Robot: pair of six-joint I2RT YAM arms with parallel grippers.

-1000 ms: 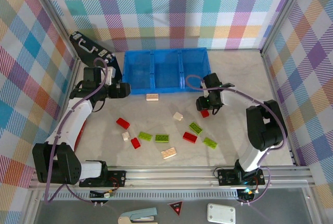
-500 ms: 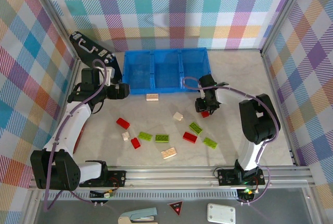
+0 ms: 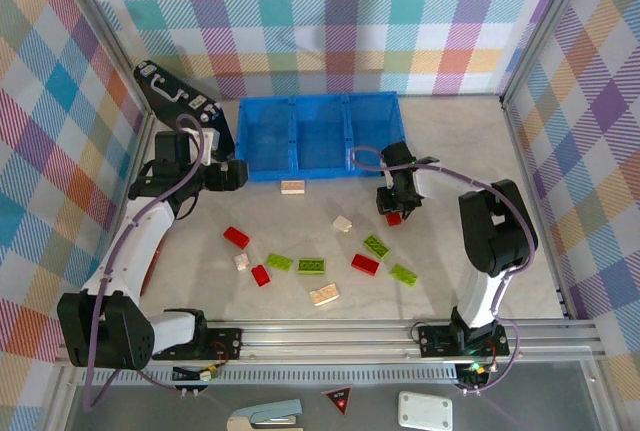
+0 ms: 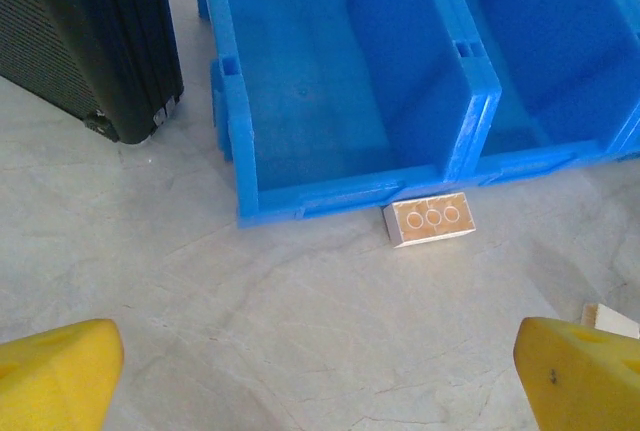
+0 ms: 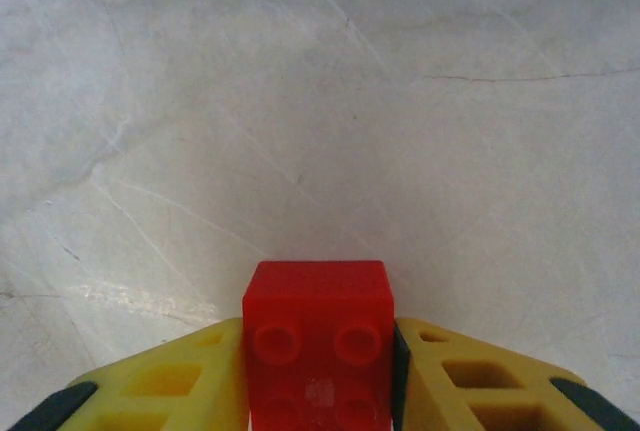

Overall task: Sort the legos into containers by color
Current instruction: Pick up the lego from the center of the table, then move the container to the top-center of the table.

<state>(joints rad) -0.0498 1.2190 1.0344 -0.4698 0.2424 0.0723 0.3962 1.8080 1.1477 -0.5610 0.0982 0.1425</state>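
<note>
Briefcase (image 3: 175,101), black, stands at the far left, just beside the blue bin (image 3: 320,172). The left gripper (image 3: 238,173) hangs near the bin's left near corner. The left wrist view gives its yellow fingertips (image 4: 55,376) at the two bottom corners, wide apart, with nothing between them.

The bin has three compartments in a row: left (image 3: 265,141), middle (image 3: 320,138) and right (image 3: 373,136).

The top view gives twelve bricks in all.
- Four are red, at (image 3: 236,237), (image 3: 261,275), (image 3: 364,264) and (image 3: 394,218).
- Four are lime green, at (image 3: 279,262), (image 3: 311,266), (image 3: 377,246) and (image 3: 404,273).
- Four are cream, at (image 3: 241,261), (image 3: 293,187), (image 3: 343,223) and (image 3: 324,294).

All lie on the table (image 3: 450,161), nearer than the bin.

One cream brick (image 4: 430,219) lies touching, or nearly touching, the bin's near wall, below the divider between the left and middle compartments. From above it reads as a plain block. The left wrist view shows three round hollows on its upturned face.

To the right, the right gripper (image 3: 395,213) sits over the rightmost red brick (image 5: 318,301), near the bin's right near corner. From above the arm hides most of this brick. The right wrist view shows its studs and the yellow fingers (image 5: 170,381) pressed against both its sides, clamped on it.
</note>
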